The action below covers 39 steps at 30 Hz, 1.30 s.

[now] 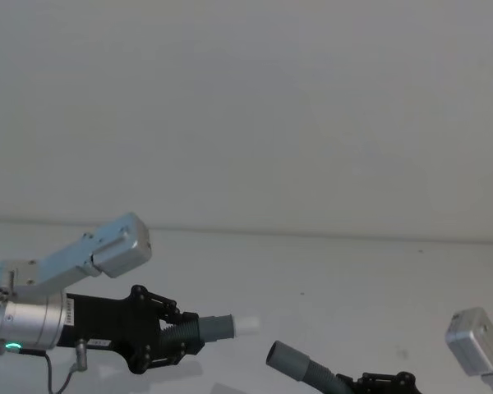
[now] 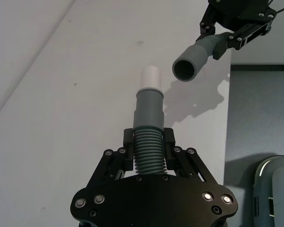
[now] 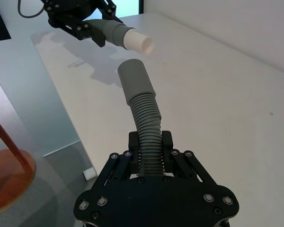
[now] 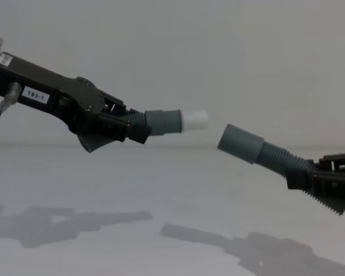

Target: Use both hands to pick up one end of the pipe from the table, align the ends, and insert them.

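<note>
Chest view: over the plain white matte table [image 4: 161, 195], the black left gripper [image 4: 132, 129] and black right gripper [image 4: 299, 175] each pinch one of two dark grey corrugated tube pieces, both aloft. The left piece [image 4: 163, 122] lies near level; its narrow white tip [image 4: 194, 120] faces the right piece's [image 4: 276, 158] wider grey socket cuff [image 4: 240, 143], near, slightly lower, tilted upward.

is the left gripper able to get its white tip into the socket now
Probably yes: only air lies between the white tip in the left gripper and the socket in the right gripper. The socket sits lower and tilted, so align first.
</note>
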### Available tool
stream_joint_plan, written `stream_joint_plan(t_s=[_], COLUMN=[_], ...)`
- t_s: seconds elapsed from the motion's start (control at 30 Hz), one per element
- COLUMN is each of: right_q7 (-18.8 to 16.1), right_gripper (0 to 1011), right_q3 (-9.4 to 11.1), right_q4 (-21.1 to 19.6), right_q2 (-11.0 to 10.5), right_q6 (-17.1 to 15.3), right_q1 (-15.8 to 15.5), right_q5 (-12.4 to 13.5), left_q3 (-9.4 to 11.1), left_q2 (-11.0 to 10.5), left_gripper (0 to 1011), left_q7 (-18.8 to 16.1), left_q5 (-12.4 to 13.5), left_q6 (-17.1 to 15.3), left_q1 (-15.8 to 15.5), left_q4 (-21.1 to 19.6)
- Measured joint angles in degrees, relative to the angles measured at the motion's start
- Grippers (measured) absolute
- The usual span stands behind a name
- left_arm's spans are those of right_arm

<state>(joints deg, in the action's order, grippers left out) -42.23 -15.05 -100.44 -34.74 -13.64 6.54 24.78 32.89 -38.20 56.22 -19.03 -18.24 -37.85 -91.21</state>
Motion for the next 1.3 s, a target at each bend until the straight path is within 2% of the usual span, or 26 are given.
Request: stream_joint_plan(t_s=[0.3,1.3], right_q7=[0.2,2.6], right_gripper=[251,251], right_q3=[-0.8,-2.3], right_q4=[-0.2,1.1], right_q2=[0.1,0.5], right_q6=[-0.4,-1.2], right_q1=[0.2,2.4], right_q5=[0.6,1.3], left_q3=[0.7,2.2], left_q2=[-0.4,-1.6], left_gripper=[329,329], left_q7=[1.0,2.2], left_q5=[-0.1,-2.0], left_q6=[-0.7,-1.1], left_q1=[-1.4,-2.7], left_q4=[-0.1,-0.3])
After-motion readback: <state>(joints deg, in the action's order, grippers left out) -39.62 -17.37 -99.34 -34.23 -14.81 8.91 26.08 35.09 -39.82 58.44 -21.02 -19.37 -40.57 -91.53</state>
